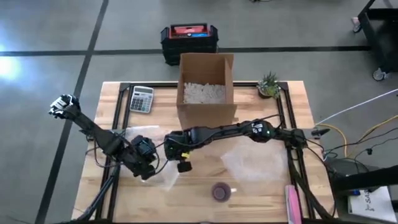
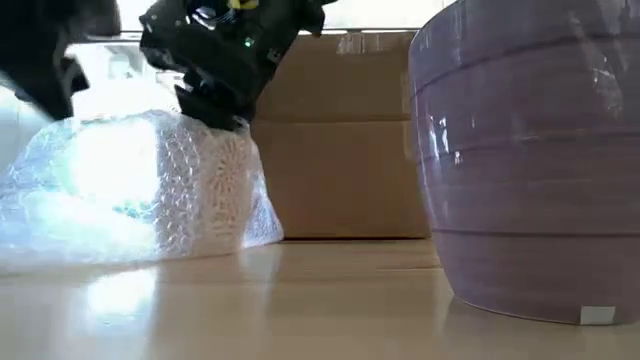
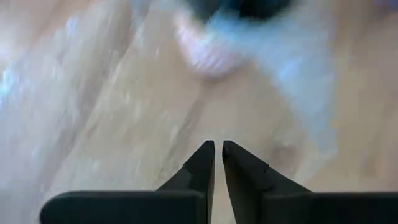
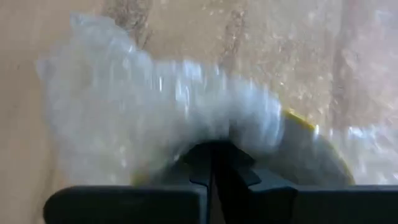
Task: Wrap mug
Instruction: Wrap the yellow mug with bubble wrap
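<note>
The job is at the stage of wrapping the mug: a sheet of bubble wrap (image 2: pixel 130 190) is being folded over it, and another mug (image 1: pixel 221 191) stands bare, nearer the front edge than the box (image 1: pixel 206 87) and well apart from it.

Left of the box and toward the front, the left gripper (image 1: pixel 144 163) sits low over the wrap; in its wrist view the fingers are pressed nearly together with only a thin slit between them, and nothing shows pinched there. Just in front of the box, the right gripper (image 1: pixel 182 163) has its fingers closed on a bunched fold of the wrap, which rises in a hump under it in the low view.

The next move, as I judge it, is to go on folding the sheet around the mug where it lies, without letting the fold slip.

Count: two arms, two mugs, one box, one calculator (image 1: pixel 141 99) left of the box, one plant (image 1: pixel 269 85) right of it. A second clear sheet (image 1: pixel 252 163) seems to lie right of the grippers.
</note>
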Action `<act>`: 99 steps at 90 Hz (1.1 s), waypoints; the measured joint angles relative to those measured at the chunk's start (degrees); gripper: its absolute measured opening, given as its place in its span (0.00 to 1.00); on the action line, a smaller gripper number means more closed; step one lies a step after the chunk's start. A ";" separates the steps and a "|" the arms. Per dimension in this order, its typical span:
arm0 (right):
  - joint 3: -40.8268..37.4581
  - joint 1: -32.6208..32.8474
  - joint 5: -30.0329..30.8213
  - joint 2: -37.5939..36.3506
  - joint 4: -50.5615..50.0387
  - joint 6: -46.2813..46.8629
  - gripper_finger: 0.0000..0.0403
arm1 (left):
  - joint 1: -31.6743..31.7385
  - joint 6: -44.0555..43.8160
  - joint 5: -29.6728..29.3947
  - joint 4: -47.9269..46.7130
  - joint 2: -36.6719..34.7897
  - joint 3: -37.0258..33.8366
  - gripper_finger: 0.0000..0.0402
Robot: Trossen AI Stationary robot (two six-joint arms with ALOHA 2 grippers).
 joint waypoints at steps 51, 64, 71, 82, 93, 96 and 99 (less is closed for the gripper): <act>0.02 0.57 -0.48 -0.36 -3.29 -0.94 0.00 | 0.13 -5.56 8.23 22.17 1.47 -21.84 0.27; 0.06 0.84 -0.50 -0.45 -5.69 -2.58 0.00 | 0.13 -6.59 9.18 37.37 3.86 -24.56 0.39; 0.06 1.13 -0.46 -0.49 -6.91 -3.24 0.00 | 0.04 -6.68 9.78 44.35 5.41 -24.50 0.41; 0.06 1.83 -2.07 -1.07 -9.00 -4.54 0.00 | -0.22 -6.46 12.66 46.71 8.40 -21.45 0.40; 0.06 2.29 -2.99 -1.87 -9.62 -6.75 0.00 | -0.23 -4.82 17.90 34.92 10.22 -14.54 0.35; 0.06 2.30 -3.05 -2.07 -9.28 -7.11 0.00 | -0.24 -4.43 18.19 30.08 10.34 -12.33 0.33; 0.06 2.32 -3.08 -2.25 -8.69 -7.28 0.00 | -0.28 -3.88 18.28 25.14 10.30 -10.03 0.31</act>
